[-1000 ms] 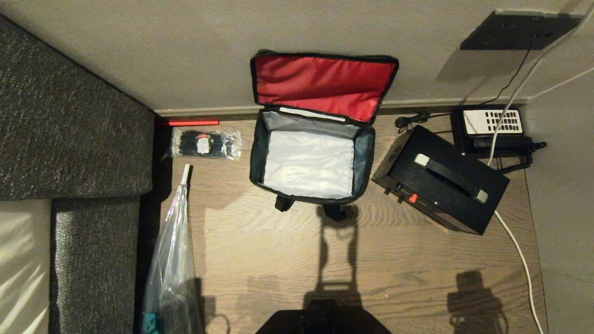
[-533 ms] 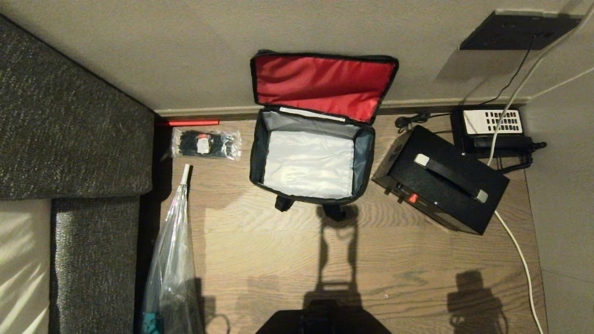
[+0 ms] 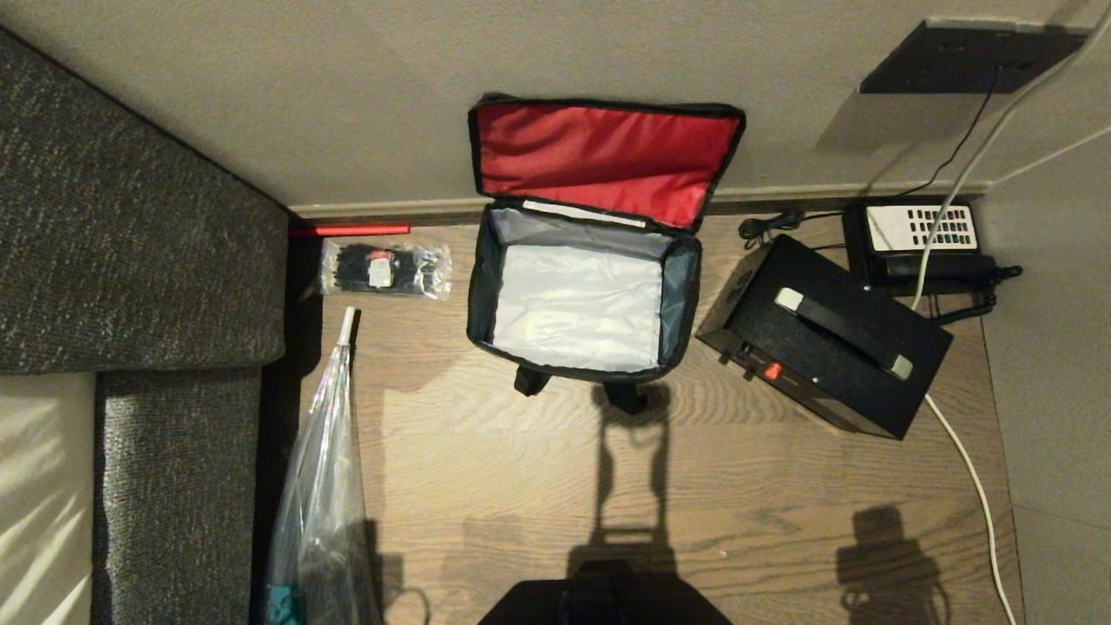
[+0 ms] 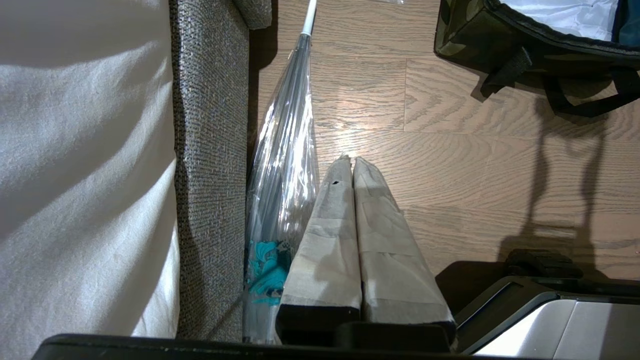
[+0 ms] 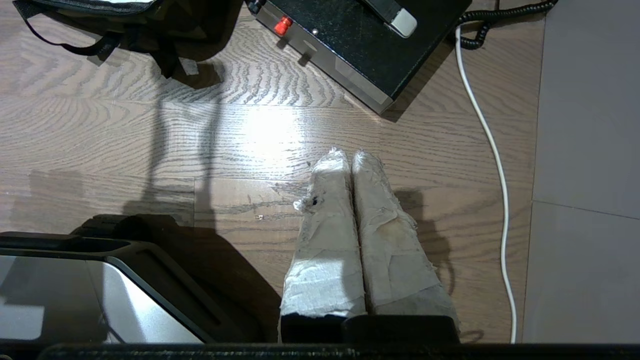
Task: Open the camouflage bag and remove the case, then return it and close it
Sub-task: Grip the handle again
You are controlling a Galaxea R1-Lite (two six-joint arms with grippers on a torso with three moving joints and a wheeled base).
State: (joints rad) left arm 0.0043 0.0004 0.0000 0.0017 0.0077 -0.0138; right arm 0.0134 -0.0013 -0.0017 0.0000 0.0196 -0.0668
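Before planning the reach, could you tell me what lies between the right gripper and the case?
Only bare wooden floor, seen in the right wrist view, separates the right gripper from the case.

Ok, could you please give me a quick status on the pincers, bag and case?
Both pincers shut, empty, parked: left, right. Camouflage bag open, empty. Case out on the floor beside it. Nothing between them.
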